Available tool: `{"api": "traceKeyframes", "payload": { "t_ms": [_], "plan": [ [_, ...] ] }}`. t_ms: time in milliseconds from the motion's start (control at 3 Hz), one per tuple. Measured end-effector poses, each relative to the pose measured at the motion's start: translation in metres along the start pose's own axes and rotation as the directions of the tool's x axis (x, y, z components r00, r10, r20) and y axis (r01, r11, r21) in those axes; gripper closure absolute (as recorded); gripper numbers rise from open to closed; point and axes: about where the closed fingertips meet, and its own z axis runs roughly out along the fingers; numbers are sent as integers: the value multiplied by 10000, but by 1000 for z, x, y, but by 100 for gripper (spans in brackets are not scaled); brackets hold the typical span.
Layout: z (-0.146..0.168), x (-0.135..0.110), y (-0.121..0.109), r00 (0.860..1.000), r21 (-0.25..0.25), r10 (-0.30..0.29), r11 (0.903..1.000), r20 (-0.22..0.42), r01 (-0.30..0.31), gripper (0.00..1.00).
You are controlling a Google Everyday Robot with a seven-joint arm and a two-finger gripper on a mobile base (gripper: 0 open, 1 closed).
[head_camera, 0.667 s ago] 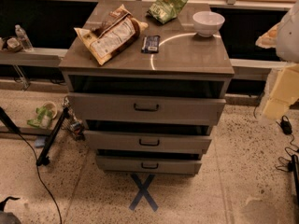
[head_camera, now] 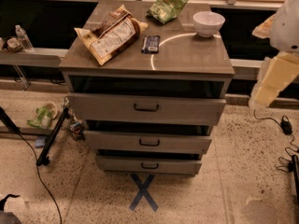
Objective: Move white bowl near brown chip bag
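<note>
The white bowl (head_camera: 208,22) stands upright at the back right of the grey cabinet top (head_camera: 187,55). The brown chip bag (head_camera: 111,34) lies flat at the left of the top, white label up, about a bag's length from the bowl. Between them lies a small dark blue bar wrapper (head_camera: 150,44). White and cream parts of my arm (head_camera: 280,55) show at the right edge, beside and clear of the cabinet. The gripper itself is in view.
A green chip bag (head_camera: 167,6) lies at the back middle of the top, left of the bowl. The cabinet's three drawers (head_camera: 147,108) are pulled partly out. A water bottle (head_camera: 23,38) stands on a ledge at left. Cables (head_camera: 285,125) and a blue X mark (head_camera: 143,191) are on the floor.
</note>
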Motion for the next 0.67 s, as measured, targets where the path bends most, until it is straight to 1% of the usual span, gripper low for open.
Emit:
{"api": "traceKeyframes", "payload": {
  "t_ms": [333,667],
  "plan": [
    [15,-10,-39,9992,660,-101,9978,375,76,0],
    [17,-10,-43,9992,688,-49,9976,402,22,0]
  ]
}}
